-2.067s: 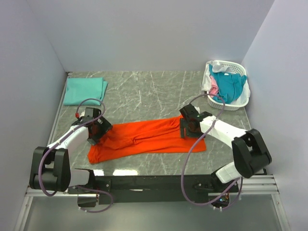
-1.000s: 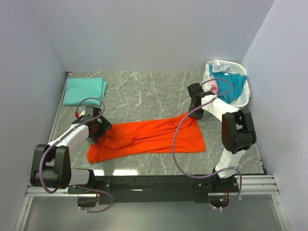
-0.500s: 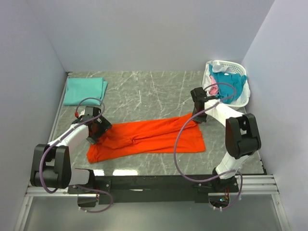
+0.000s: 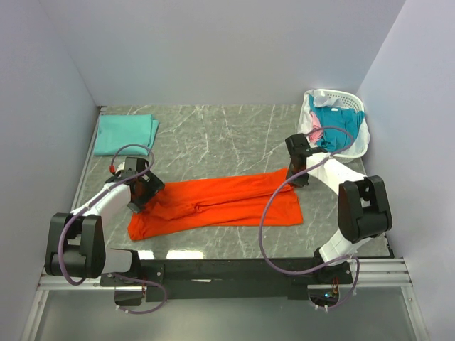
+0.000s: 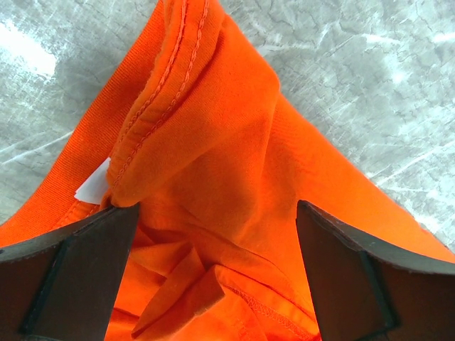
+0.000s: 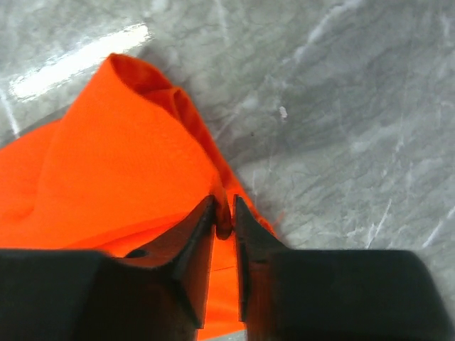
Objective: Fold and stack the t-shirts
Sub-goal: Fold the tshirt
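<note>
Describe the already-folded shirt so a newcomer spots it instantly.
Go to the far left corner of the grey marble table. The mint-green t-shirt lies there, a flat neat rectangle. It alone is folded: the orange t-shirt sprawls mid-table, and the other shirts sit bunched in the white basket at far right.

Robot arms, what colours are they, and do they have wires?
Both the left arm and the right arm are white tubes with chunky black joints. A loopy purplish cable runs along each. The left tool and right tool each have two flat, dark, wedge-shaped fingers.
</note>
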Robot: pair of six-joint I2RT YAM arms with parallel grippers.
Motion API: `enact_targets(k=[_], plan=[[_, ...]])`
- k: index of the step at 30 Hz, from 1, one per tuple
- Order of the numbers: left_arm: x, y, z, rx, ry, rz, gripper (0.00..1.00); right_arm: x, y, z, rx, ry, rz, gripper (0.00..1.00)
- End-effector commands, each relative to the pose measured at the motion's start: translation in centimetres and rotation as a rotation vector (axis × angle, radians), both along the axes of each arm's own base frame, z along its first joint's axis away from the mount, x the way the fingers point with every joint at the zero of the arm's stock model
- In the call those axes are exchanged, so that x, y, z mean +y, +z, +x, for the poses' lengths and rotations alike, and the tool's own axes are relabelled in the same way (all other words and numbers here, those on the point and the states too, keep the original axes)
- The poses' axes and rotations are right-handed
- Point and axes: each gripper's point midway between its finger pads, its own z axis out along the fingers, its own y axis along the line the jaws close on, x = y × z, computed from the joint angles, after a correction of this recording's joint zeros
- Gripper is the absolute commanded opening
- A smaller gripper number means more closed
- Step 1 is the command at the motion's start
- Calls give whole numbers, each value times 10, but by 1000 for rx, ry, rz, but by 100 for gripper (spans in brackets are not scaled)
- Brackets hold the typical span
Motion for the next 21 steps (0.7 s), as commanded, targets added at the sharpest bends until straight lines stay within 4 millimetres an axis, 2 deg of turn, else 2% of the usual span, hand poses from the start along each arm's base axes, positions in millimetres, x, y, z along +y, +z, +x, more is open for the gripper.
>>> enact_targets(k=[1, 2, 5, 9, 10, 12, 14, 15, 16, 17, 18, 19, 21], plan=[[6, 5, -2, 14, 15, 20, 100, -15, 7, 4, -22, -44, -52, 29], [5, 6, -2, 8, 13, 12, 99, -16, 8, 2, -15, -49, -59, 45], [3, 13, 0, -12, 8, 3, 99, -17, 15, 4, -28, -53, -61, 59], [-1, 23, 2, -50, -12, -18, 99, -4, 40, 12, -108, 19, -10, 62], [-2, 25, 2, -56, -15, -23, 99, 15, 54, 13, -148, 84, 46, 62], [-5, 31, 4, -77, -27, -33, 99, 38, 71, 16, -204, 213, 97, 63], [-6, 34, 5, -88, -29, -40, 99, 94, 95, 11, -284, 409, 247, 63], [-7, 37, 6, -98, -35, -45, 100, 130, 113, 7, -341, 562, 366, 63], [-8, 38, 6, -104, -41, -48, 100, 138, 112, 1, -336, 603, 364, 63], [-8, 38, 7, -105, -41, -50, 99, 173, 128, -6, -385, 733, 493, 63], [-8, 39, 7, -106, -43, -51, 99, 202, 134, -22, -387, 855, 553, 63], [-8, 40, 8, -106, -43, -54, 99, 222, 136, -27, -378, 921, 601, 63], [-9, 42, 9, -102, -42, -58, 99, 268, 143, -53, -360, 1093, 688, 63]])
